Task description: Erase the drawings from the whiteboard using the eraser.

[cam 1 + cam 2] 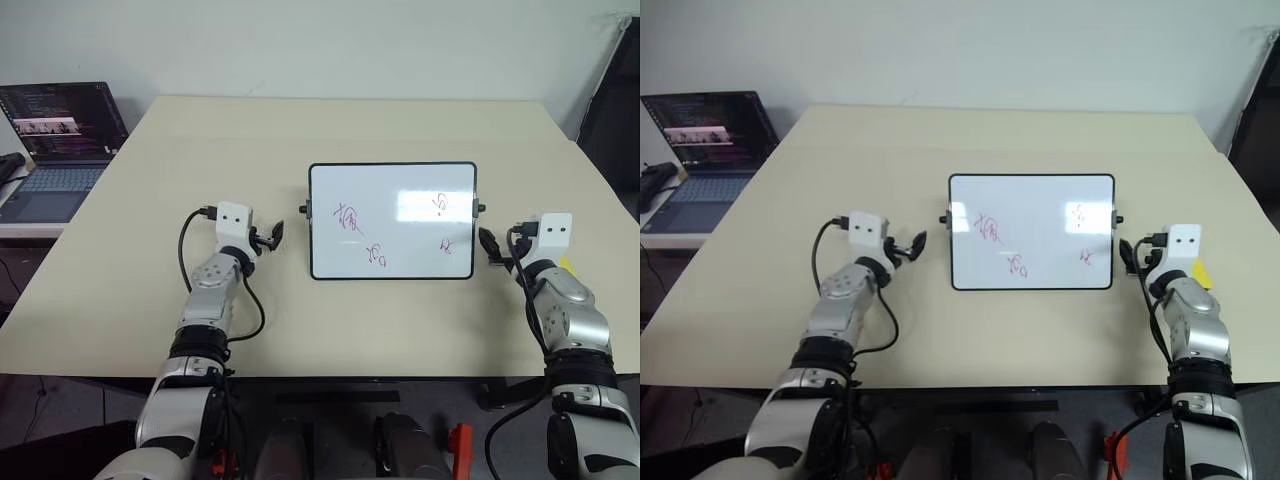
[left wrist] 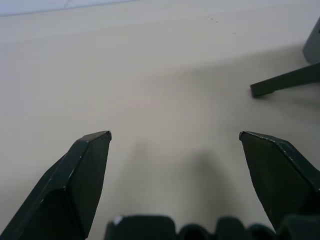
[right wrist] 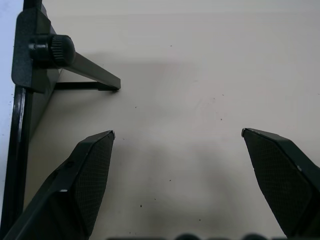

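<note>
Left eye view shows the whiteboard [image 1: 392, 220] standing near the middle of the counter [image 1: 120, 300], between the two arms. Four little groups of drawings [image 1: 349, 218] are on it in red-purple ink: two toward its left part and two toward its right part. None of them looks wiped, so the cleaning has not begun.

The left gripper [image 1: 270, 236] waits just beside the board's left edge, not touching it. Its fingers [image 2: 75, 185] are wide apart and hold nothing. The right gripper [image 1: 490, 243] waits just beside the board's right edge, near the small black knob [image 3: 52, 49]. Its fingers [image 3: 82, 185] are wide apart too, with only bare counter between them.

The eraser [image 1: 567, 266] is a small yellow bit peeking out on the counter behind the right wrist, mostly hidden by the arm. No gripper has it yet.

So nearly all the job is left: pick up the eraser, then rub away all four groups. A laptop [image 1: 60, 150] sits off to the far left, out of the way.
</note>
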Robot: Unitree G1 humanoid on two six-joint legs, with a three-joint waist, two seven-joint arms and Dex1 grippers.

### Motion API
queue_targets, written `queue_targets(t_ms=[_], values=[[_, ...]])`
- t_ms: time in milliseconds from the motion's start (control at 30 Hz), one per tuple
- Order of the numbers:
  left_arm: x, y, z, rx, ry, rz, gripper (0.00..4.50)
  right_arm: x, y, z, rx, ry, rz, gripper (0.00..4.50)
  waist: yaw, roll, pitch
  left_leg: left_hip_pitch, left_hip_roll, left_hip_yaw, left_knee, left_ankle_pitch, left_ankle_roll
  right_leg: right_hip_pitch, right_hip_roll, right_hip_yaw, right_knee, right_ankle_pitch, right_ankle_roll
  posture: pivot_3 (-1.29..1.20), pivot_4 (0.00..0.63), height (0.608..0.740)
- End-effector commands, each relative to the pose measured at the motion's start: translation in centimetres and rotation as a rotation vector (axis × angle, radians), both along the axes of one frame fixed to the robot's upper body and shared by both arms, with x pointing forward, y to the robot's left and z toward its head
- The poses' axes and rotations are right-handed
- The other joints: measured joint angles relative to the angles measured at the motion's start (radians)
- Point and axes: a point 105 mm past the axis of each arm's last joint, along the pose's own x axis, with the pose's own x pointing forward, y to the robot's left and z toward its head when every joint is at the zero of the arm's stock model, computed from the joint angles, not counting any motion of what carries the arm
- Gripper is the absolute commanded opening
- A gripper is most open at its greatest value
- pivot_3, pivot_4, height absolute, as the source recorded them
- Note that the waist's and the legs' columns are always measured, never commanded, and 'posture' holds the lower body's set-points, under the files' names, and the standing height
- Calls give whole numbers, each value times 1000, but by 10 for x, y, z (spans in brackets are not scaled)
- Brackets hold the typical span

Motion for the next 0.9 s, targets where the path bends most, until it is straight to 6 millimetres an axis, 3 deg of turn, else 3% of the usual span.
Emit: queue_targets(t_ms=[33, 200, 367, 433, 533, 600, 667, 800, 900], values=[[0, -1, 18, 5, -71, -28, 4500, 2, 4, 17, -15, -67, 16, 4473, -1, 0, 0, 0, 0, 0, 0, 0, 0, 0, 0, 0, 0, 0, 0, 0, 150, 740], [-3, -1, 30, -1, -102, -81, 4500, 5, 4, 19, -12, -73, 0, 4473, -2, 0, 0, 0, 0, 0, 0, 0, 0, 0, 0, 0, 0, 0, 0, 0, 150, 740], [-13, 22, 53, 7, -117, -168, 4500, 4, 2, 25, -19, -82, 7, 4473, -6, 0, 0, 0, 0, 0, 0, 0, 0, 0, 0, 0, 0, 0, 0, 0, 150, 740], [-21, 40, 66, 16, -110, -212, 4500, 2, -1, 25, -25, -80, 8, 4473, -11, 0, 0, 0, 1, 0, 0, 0, 0, 0, 0, 0, 1, -1, -1, 0, 150, 740], [-46, 45, 88, -3, -76, -411, 4500, -8, -10, 31, -29, -80, 21, 4473, -20, 0, 0, 0, 1, 0, -1, 0, 0, 0, 1, 0, 1, -1, -2, 0, 150, 740], [-74, 20, 105, -6, -33, -659, 4500, -16, -21, 39, -54, -79, 31, 4473, -21, 0, 0, 0, 1, 0, -1, 0, 0, 0, 1, -1, 0, -2, -2, 0, 150, 740], [-91, -9, 115, -10, -6, -820, 4500, -22, -33, 46, -57, -78, 23, 4473, -11, 0, 0, -1, 1, -1, -1, 0, 0, -1, -1, -1, 0, -3, -2, 0, 150, 740], [-99, -82, 124, 9, 12, -1051, 4500, -33, -62, 56, -40, -51, -16, 4473, 10, 0, 0, 1, 0, -1, 1, 0, 0, 3, -1, -2, 0, -3, -1, 0, 150, 740], [-97, -125, 124, -17, -6, -1146, 4500, -36, -77, 57, -21, -19, -29, 4473, 4, 0, 0, 2, -1, 0, 2, 0, 0, 4, -1, 0, 0, -5, 3, 0, 150, 740]])
